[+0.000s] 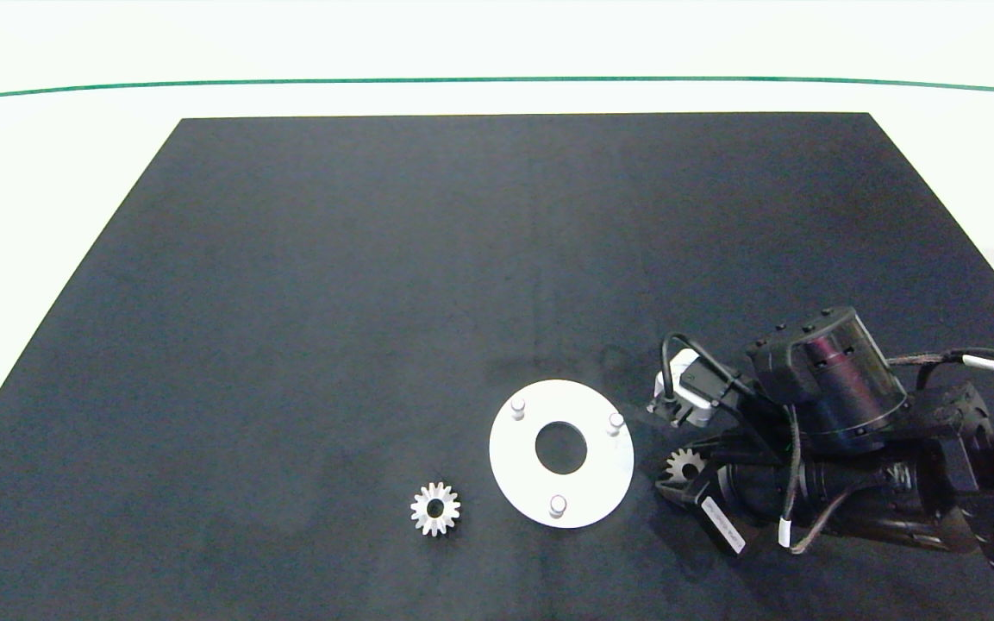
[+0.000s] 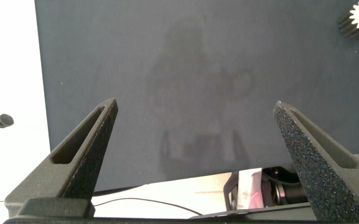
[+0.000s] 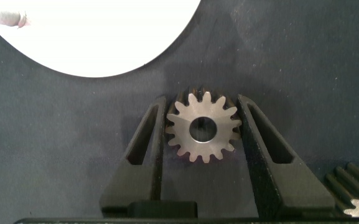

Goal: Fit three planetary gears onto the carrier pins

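Gears: we see one flat on black mat just right of carrier disc, between right gripper fingers, touching or nearly so. Second lies left of disc, third beside gripper. Pins bare. Left gripper jaws wide apart, off mat's edge.

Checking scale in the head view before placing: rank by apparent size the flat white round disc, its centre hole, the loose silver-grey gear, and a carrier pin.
1. Flat white round disc
2. Its centre hole and the loose silver-grey gear: look alike, unranked
3. Carrier pin
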Available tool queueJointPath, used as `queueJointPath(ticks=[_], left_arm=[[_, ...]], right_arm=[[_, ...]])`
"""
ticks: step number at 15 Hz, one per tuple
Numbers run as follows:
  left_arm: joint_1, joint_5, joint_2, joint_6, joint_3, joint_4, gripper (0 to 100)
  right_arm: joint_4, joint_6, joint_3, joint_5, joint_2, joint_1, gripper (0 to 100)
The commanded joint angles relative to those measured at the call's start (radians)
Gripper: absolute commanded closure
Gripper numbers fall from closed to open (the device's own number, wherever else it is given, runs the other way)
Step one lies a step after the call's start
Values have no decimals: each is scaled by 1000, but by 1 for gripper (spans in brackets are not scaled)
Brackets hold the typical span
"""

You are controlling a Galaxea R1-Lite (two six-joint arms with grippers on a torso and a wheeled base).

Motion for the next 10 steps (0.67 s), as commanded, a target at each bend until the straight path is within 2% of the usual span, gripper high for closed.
queueJointPath(ticks=[1,3,5,6,9,10], left_arm=[[0,1,2,1,0,3,0],[0,1,3,1,-1,3,0],[0,-2,5,1,5,3,0],[0,-4,5,1,5,3,0],[1,-4,17,1,-9,2,0],[1,-4,17,1,-12,2,0]], right_arm=[[4,0,6,-1,-9,2,84],[40,-7,0,-7,-78,11,88],[175,-6,-46,-10,-161,65,90],[214,-6,-69,-23,-193,89,90],[240,-6,-100,-75,-238,196,90],[235,-3,-100,-81,-233,223,90]])
